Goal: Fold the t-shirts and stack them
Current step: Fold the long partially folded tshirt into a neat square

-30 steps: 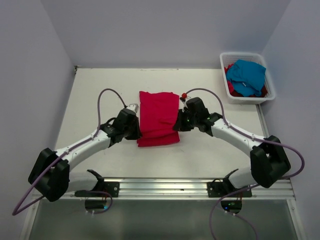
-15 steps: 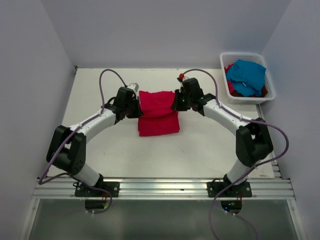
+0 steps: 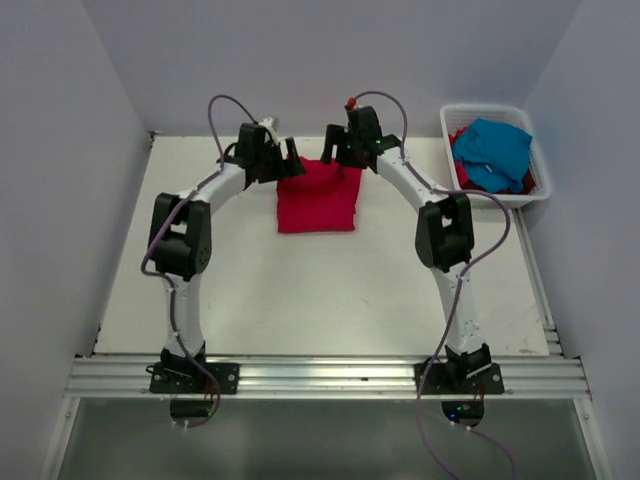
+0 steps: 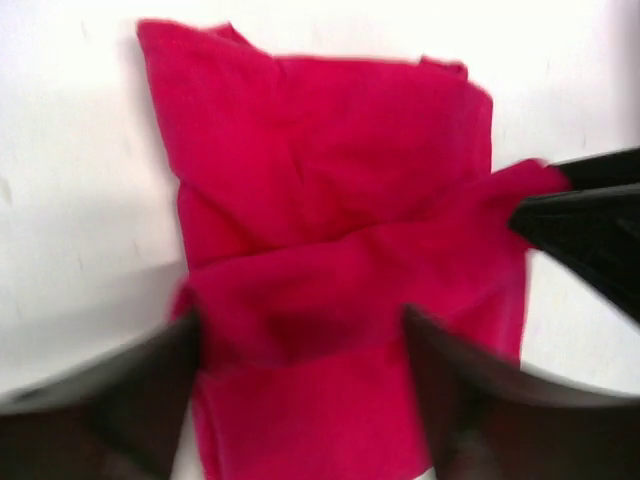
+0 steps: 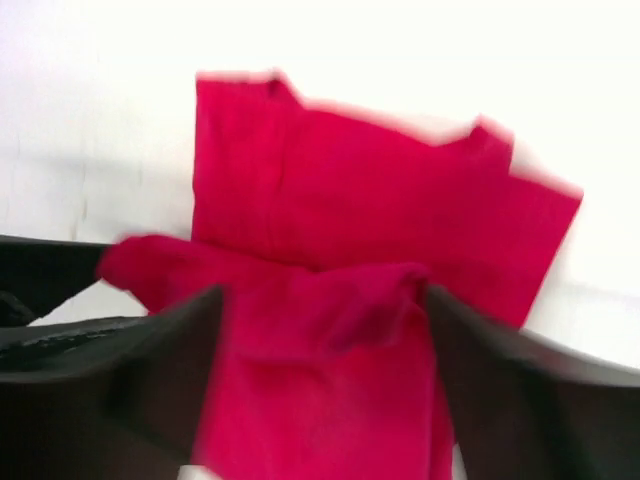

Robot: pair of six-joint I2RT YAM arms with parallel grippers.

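Note:
A crimson red t-shirt (image 3: 318, 200) lies folded in a compact rectangle on the white table, towards the back. Both arms reach far out to its far edge. My left gripper (image 3: 292, 160) hovers over the far left corner and my right gripper (image 3: 332, 155) over the far right corner. In the left wrist view the left gripper (image 4: 300, 320) stands open, with the red cloth (image 4: 330, 150) loose beneath its spread fingers. In the right wrist view the right gripper (image 5: 325, 295) is open too, over a bunched fold of the shirt (image 5: 380, 180).
A white slatted basket (image 3: 447, 122) stands at the back right corner, holding a turquoise t-shirt (image 3: 495, 150) on top of red cloth (image 3: 462, 178). Grey walls close in the table at the back and both sides.
Both arms swept from the shirt's near end to its far end, carrying the cloth over itself. The shirt now lies shorter. Both grippers went from shut to open, letting go.

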